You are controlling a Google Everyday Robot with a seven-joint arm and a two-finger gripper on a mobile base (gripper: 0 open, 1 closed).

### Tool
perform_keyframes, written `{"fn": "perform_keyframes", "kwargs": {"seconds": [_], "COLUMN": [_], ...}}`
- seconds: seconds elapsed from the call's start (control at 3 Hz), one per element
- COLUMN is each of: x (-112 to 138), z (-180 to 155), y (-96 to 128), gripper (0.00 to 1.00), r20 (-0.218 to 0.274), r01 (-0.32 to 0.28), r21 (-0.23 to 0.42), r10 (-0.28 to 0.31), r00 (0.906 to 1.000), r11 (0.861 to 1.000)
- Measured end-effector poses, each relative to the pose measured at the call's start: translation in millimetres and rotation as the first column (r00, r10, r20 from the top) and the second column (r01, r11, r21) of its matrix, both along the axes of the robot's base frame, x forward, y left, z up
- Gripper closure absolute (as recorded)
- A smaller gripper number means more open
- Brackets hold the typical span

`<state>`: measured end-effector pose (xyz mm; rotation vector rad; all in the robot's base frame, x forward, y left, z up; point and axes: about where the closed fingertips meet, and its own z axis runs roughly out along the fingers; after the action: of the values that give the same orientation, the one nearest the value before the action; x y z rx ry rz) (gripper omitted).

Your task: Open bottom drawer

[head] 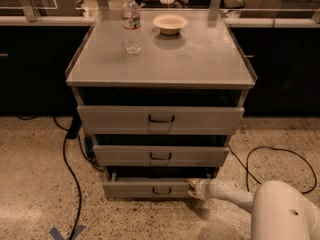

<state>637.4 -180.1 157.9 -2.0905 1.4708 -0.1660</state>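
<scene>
The bottom drawer [132, 188] is the slimmest grey front at the foot of the metal cabinet [160, 69]. It has a small dark bracket handle [161, 190] at its centre and stands pulled out a little, with a dark gap above its front. My gripper [193, 188] is at the right end of that drawer front, to the right of the handle, low above the floor. My white arm [232, 194] reaches in from the lower right.
The middle drawer [160, 155] and the tall top drawer [160, 119] also stand slightly out. A water bottle [131, 21] and a bowl [170, 23] stand on the cabinet top. Black cables lie on the speckled floor at the left [67, 169] and right [280, 151].
</scene>
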Motion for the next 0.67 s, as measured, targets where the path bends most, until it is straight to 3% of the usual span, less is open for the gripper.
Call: {"fn": "perform_keyframes", "kwargs": {"seconds": [0.67], "x": [-10.4], "z": [5.7], "y": [-8.7], "gripper": [1.00], "r20": [-0.001], "r01": [0.014], "r21": [-0.014], "r10": [-0.014], "r00": [0.9999], "r11": [1.000]}}
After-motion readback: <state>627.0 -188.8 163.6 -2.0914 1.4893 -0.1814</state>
